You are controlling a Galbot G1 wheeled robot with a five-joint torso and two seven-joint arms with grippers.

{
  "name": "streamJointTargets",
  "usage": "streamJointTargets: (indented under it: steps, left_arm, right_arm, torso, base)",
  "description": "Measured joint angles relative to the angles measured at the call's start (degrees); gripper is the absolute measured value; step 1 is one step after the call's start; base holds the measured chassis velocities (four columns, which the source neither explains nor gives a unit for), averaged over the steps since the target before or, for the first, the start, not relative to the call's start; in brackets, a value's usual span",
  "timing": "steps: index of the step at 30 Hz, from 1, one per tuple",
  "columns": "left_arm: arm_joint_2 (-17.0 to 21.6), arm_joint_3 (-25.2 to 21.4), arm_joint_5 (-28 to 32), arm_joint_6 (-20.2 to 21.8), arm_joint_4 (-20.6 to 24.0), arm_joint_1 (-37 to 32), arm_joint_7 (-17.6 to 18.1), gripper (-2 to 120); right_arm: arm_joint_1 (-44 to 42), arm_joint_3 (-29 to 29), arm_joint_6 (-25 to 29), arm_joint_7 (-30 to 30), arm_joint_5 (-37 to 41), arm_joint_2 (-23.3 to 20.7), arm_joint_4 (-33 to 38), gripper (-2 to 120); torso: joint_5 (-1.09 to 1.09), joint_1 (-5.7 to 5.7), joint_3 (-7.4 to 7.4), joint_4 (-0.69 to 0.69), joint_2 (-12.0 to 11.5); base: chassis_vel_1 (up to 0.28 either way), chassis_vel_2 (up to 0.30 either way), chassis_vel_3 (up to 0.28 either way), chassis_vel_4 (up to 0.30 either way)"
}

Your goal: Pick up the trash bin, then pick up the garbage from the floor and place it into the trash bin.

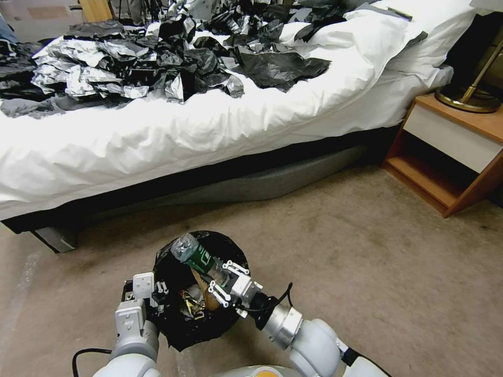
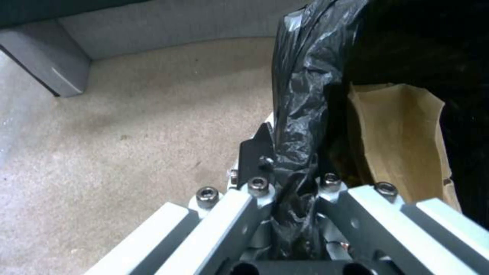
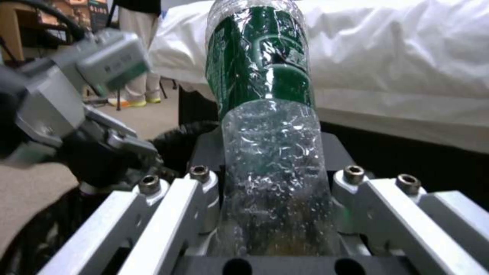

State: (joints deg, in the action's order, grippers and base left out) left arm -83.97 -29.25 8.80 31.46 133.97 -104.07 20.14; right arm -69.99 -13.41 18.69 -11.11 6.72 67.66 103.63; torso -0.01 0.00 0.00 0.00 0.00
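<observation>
We are holding the trash bin [image 1: 196, 293] up off the carpet [image 1: 340, 251] with our left gripper [image 1: 152, 294], whose jaws are pinching the bin's rim and the black liner [image 2: 300, 114] draped over it, and we are bringing the green-labelled bottle [image 1: 198, 255] over the bin's mouth with our right gripper [image 1: 226, 283], whose jaws are pressed onto the bottle's clear lower half. To do this step well, we judge that the bottle should sit squarely above the opening, tipped toward the middle of the bin, before the right jaws spread, since most of its length is reaching toward the far rim and a release too early could send it over the edge; the left grip should keep the bin level so the litter inside does not shift. The bottle is thin crinkled plastic, dented and glossy, with a slick green wrap around it, so it may slide rather than drop cleanly. The liner is shiny, wrinkled film, soft enough to bunch between the left jaws. Inside the bin, a stiff brown paper bag [image 2: 402, 141] is leaning against the liner, and beside it lies what looks like yellow wrapper [image 1: 189, 308], though it is hard to make out there. Beyond the bin, the bed [image 1: 209, 131] is carrying crumpled black-and-silver foil sheets [image 1: 173, 63].
</observation>
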Motion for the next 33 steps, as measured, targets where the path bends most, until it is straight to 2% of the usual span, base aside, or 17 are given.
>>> streamJointTargets:
  steps: [11,13,15,17,19,21,23,26,27,29,30,33]
  left_arm:
    - [-0.22,0.45,0.47,0.71,0.43,-0.27,0.17,0]
    - [-0.26,0.50,0.42,0.70,0.48,-0.26,0.18,0]
    - [-0.27,0.50,0.41,0.70,0.48,-0.22,0.19,0]
    - [-0.29,0.51,0.39,0.71,0.48,-0.19,0.19,0]
    - [-0.29,0.52,0.37,0.70,0.48,-0.19,0.19,0]
    - [-0.28,0.53,0.32,0.70,0.48,-0.21,0.20,0]
    - [-0.28,0.54,0.31,0.71,0.49,-0.23,0.20,0]
    - [-0.23,0.53,0.31,0.71,0.62,-0.34,0.20,0]
    - [-0.23,0.53,0.31,0.71,0.62,-0.34,0.20,0]
    - [-0.16,0.51,0.31,0.72,0.77,-0.41,0.20,0]
    - [-0.16,0.51,0.31,0.72,0.77,-0.41,0.20,0]
    - [-0.04,0.47,0.42,1.08,0.95,-0.45,0.25,0]
  right_arm:
    - [1.39,-0.16,-0.40,0.46,-0.57,1.06,-5.37,26]
    - [1.23,0.05,-0.55,0.44,-0.81,1.14,-5.47,37]
    - [1.06,0.12,-0.64,0.44,-0.92,1.13,-5.41,41]
    - [0.62,0.29,-0.68,0.42,-1.12,1.10,-5.07,51]
    - [0.41,0.35,-0.69,0.42,-1.15,1.09,-4.96,54]
    - [-0.01,0.49,-0.70,0.40,-1.22,0.91,-4.62,66]
    - [-0.13,0.56,-0.73,0.39,-1.24,0.84,-4.43,69]
    - [-0.44,0.73,-0.83,0.37,-1.29,0.65,-4.08,84]
    - [-0.44,0.73,-0.83,0.37,-1.29,0.65,-4.08,84]
    - [-0.72,0.92,-0.85,0.37,-1.33,0.44,-3.76,95]
    - [-0.72,0.92,-0.85,0.37,-1.33,0.44,-3.76,95]
    - [-1.01,1.37,-0.86,0.36,-1.40,0.23,-3.31,106]
  torso:
    - [0.00,0.00,0.00,0.00,0.00]
    - [0.01,0.00,0.00,0.00,0.00]
    - [0.00,0.00,0.00,0.00,0.00]
    - [0.00,0.00,0.00,0.00,0.00]
    - [0.00,0.00,0.00,0.00,0.00]
    - [0.00,0.00,0.00,0.00,0.00]
    - [0.00,0.00,0.00,0.00,0.00]
    - [0.01,0.00,0.00,0.00,0.00]
    - [0.01,0.00,0.00,0.00,0.00]
    - [0.00,0.00,0.00,0.00,0.00]
    - [0.00,0.00,0.00,0.00,0.00]
    - [0.00,0.00,0.00,0.00,0.00]
  base:
    - [0.000,0.000,0.000,0.000]
    - [0.000,0.000,0.000,0.000]
    - [0.000,0.000,0.000,0.000]
    - [0.000,0.000,0.000,0.000]
    - [0.000,0.000,0.000,0.000]
    - [0.000,0.000,0.000,0.000]
    - [0.000,0.000,0.000,0.000]
    - [0.000,0.000,0.000,0.000]
    - [0.000,0.000,0.000,0.000]
    - [0.000,0.000,0.000,0.000]
    - [0.000,0.000,0.000,0.000]
    - [0.000,0.000,0.000,0.000]
